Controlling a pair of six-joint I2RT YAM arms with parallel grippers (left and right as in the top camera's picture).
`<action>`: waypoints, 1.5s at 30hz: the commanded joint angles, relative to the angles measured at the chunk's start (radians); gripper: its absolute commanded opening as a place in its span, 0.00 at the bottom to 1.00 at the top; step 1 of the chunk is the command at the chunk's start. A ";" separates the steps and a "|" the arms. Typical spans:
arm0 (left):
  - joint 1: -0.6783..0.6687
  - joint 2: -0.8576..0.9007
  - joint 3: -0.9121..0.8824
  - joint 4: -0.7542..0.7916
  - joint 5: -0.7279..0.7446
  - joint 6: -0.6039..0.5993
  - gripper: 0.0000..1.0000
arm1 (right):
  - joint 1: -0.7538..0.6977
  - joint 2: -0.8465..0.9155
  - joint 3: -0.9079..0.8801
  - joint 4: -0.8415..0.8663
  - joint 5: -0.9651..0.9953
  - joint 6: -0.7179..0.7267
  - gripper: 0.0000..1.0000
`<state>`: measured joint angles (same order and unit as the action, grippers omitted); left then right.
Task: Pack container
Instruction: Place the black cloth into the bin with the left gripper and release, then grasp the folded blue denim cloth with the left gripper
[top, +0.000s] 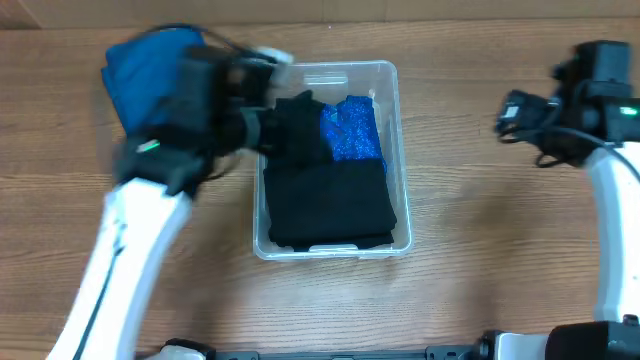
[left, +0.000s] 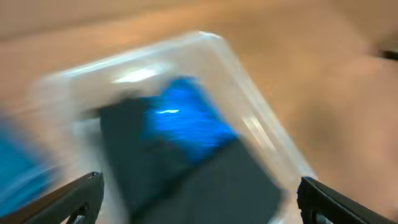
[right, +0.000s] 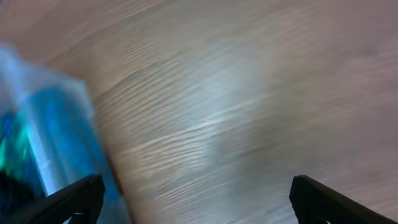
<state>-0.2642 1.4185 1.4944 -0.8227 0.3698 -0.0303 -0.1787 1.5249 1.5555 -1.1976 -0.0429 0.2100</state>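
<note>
Motion blur smears the left wrist view: the container (left: 255, 124) and the dark cloth (left: 205, 186) inside it lose their edges, and the bottom edge cuts off the left fingers (left: 74, 196). Overhead, the blurred left arm (top: 185, 110) hides part of the blue cloth (top: 135, 62) on the desk (top: 470, 230) and the container's left rim.

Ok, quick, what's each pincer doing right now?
Left pincer: open, holding nothing, over the clear plastic rectangular container.
Right pincer: open, empty, above the brown wooden table.

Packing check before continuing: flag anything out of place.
One blue cloth lies on the table left of the container, outside it, partly under the left arm. The black cloth inside lies flat.
</note>
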 joint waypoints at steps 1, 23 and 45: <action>0.238 -0.061 0.002 -0.099 -0.206 -0.064 1.00 | -0.177 -0.002 0.002 -0.024 -0.098 0.034 1.00; 0.829 0.765 0.001 0.480 0.336 -0.120 1.00 | -0.188 0.050 0.002 -0.029 -0.109 -0.028 1.00; 0.735 0.771 0.005 0.473 0.028 -0.495 1.00 | -0.188 0.050 0.002 -0.040 -0.109 -0.032 1.00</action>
<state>0.4667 2.2196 1.5108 -0.2756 0.6144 -0.3885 -0.3714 1.5795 1.5555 -1.2415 -0.1497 0.1829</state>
